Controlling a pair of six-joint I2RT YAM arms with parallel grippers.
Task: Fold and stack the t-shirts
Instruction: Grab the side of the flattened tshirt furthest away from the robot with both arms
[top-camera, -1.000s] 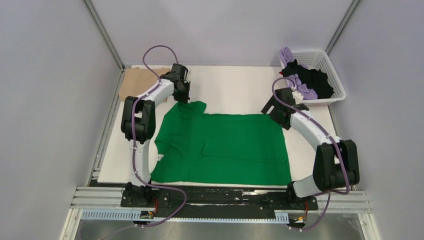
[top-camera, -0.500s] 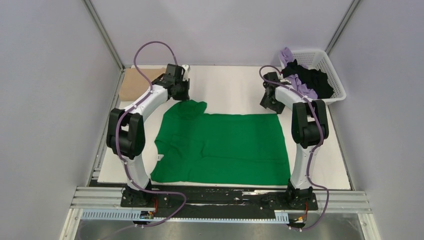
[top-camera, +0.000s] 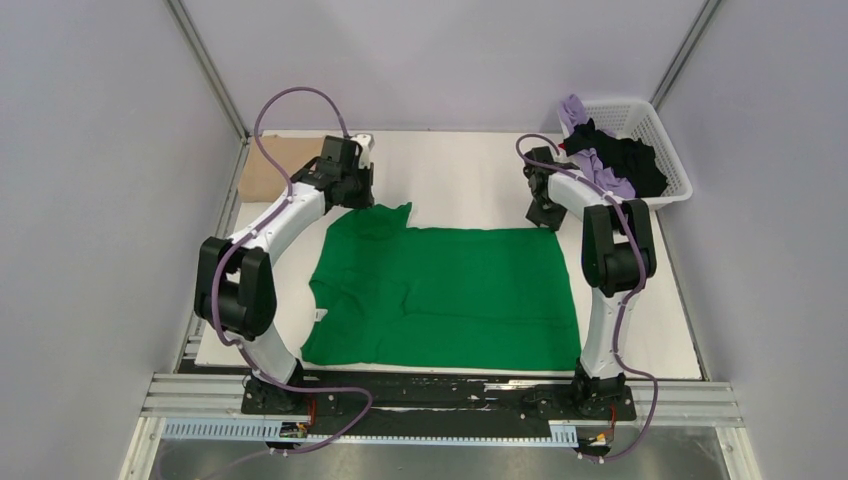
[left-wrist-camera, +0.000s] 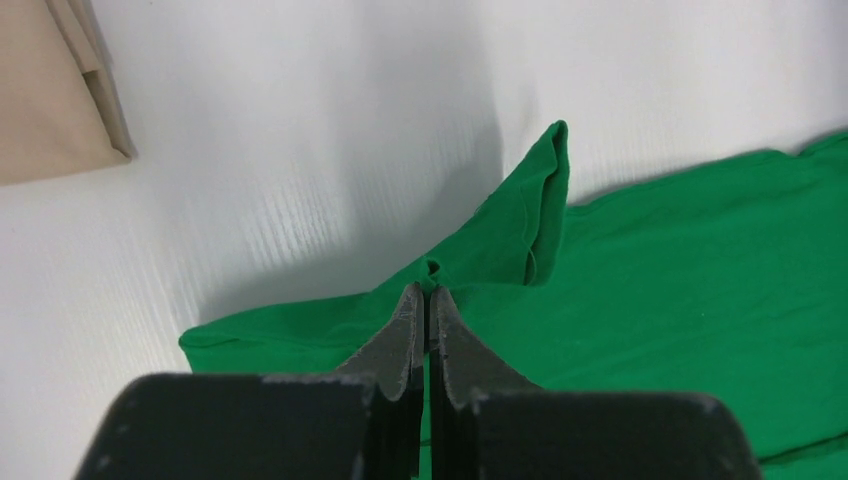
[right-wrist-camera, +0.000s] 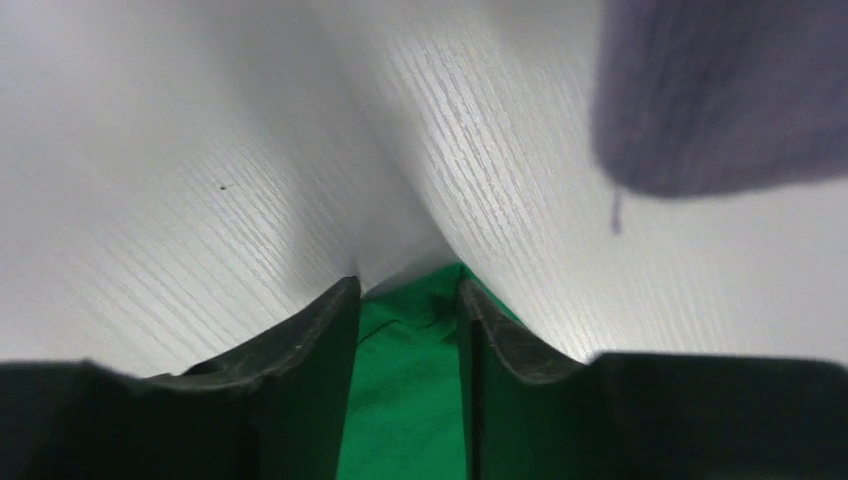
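On the white, wood-grained bench (top-camera: 460, 190), spread flat at centre: smooth green t-shirt (top-camera: 440, 290), sleeve rumpled at 11 o'clock, fold nipped between pressed-together left fingers (left-wrist-camera: 405, 335). At 1 o'clock, right fingers (right-wrist-camera: 300, 350) parted, straddling its corner. At 10 o'clock, folded tan t-shirt (top-camera: 265, 170).

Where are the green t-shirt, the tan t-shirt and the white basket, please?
green t-shirt (top-camera: 450, 290), top view, middle of its body.
tan t-shirt (top-camera: 260, 180), top view, bare left part.
white basket (top-camera: 670, 199), top view, near wall.
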